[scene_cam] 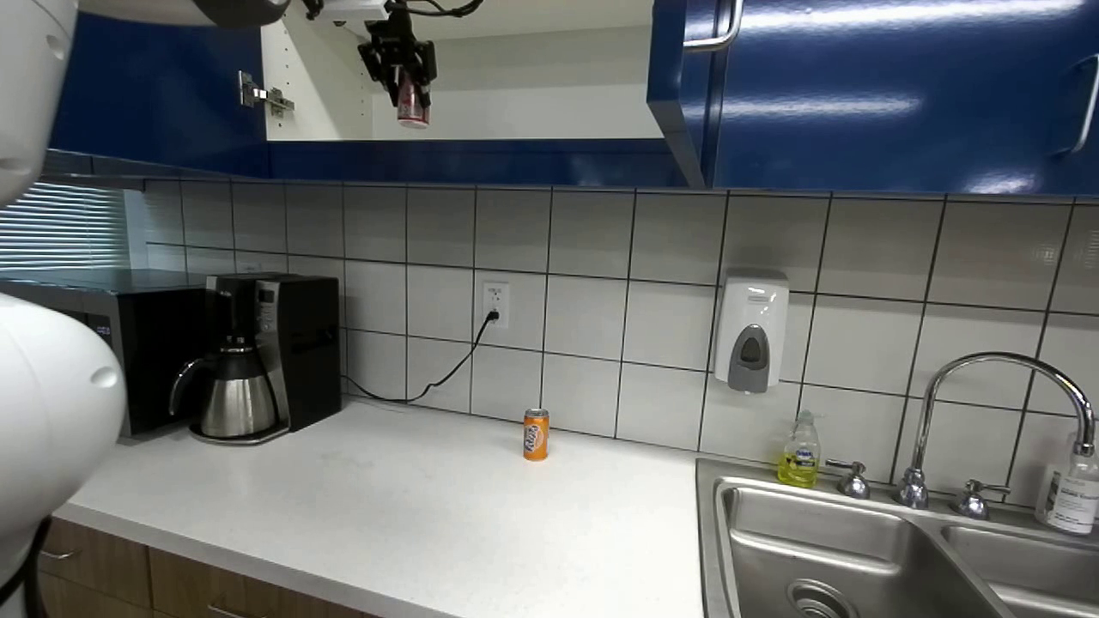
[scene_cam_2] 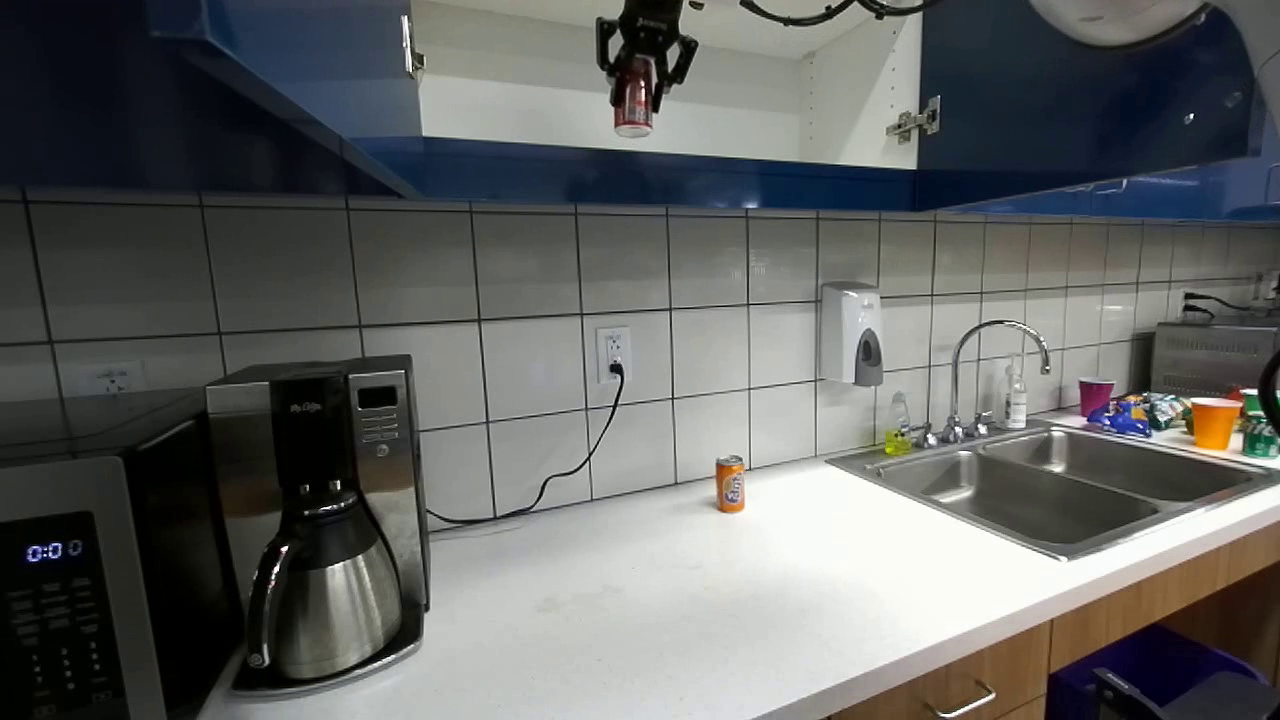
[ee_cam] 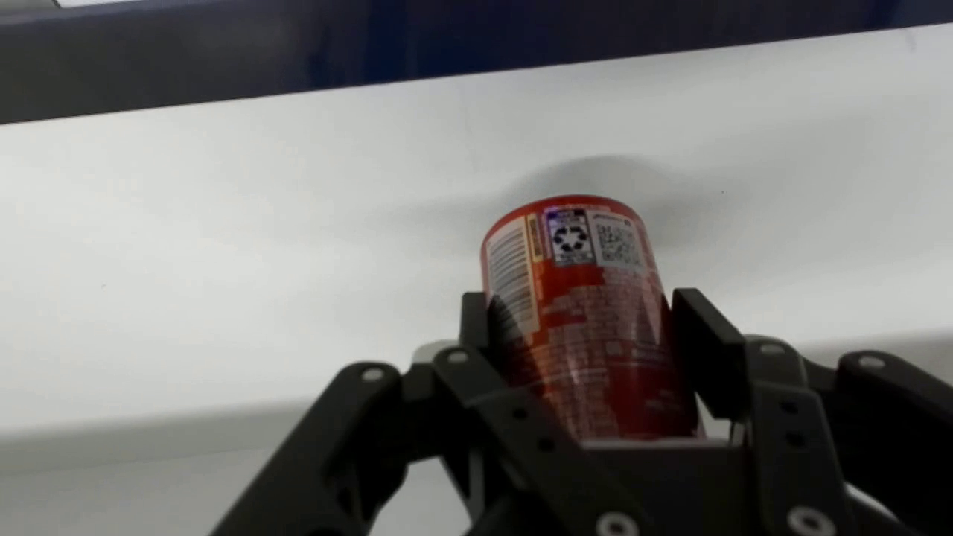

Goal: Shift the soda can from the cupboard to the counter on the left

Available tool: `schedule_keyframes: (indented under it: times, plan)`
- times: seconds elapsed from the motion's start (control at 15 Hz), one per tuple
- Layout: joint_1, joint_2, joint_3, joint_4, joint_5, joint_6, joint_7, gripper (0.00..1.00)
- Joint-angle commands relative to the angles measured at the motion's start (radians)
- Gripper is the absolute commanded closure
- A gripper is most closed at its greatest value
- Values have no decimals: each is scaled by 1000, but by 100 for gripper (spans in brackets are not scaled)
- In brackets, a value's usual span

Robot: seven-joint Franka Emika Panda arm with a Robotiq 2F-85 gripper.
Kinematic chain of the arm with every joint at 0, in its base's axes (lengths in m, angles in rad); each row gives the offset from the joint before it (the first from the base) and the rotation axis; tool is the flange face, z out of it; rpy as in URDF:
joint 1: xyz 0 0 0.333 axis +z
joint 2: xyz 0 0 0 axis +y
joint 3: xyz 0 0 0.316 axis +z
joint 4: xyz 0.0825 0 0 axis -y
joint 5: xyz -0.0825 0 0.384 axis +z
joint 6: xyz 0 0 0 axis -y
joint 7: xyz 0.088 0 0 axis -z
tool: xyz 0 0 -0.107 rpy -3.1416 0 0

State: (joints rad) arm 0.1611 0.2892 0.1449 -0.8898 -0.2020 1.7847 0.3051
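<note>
The red soda can [scene_cam: 413, 112] hangs nearly upright in my gripper [scene_cam: 410, 89], in front of the open cupboard's pale interior [scene_cam: 532, 86]. In an exterior view the can [scene_cam_2: 633, 112] shows its pale bottom end, a little higher than the blue lower edge [scene_cam_2: 700, 172]. In the wrist view the fingers [ee_cam: 581, 309] press on both sides of the can [ee_cam: 588, 298], with a soft shadow on the pale shelf [ee_cam: 223, 260] beyond it. Its top is hidden by the gripper. The white counter [scene_cam: 386, 506] lies below.
An orange can [scene_cam: 536, 435] stands on the counter near the tiled wall. A coffee maker [scene_cam_2: 340, 580] and microwave [scene_cam_2: 60, 560] are at one end, a steel sink [scene_cam_2: 1060, 545] at the other. Open blue doors [scene_cam: 687, 94] flank the cupboard. A black cord [scene_cam_2: 575, 470] runs along the wall.
</note>
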Motion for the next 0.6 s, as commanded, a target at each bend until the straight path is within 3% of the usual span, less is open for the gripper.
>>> schedule_keyframes:
  times: [0.0, 0.53]
  plan:
    - [5, -93, -2, -87, -8, -26, 43, 62]
    - [-7, -290, -3, -339, 27, -18, 63, 62]
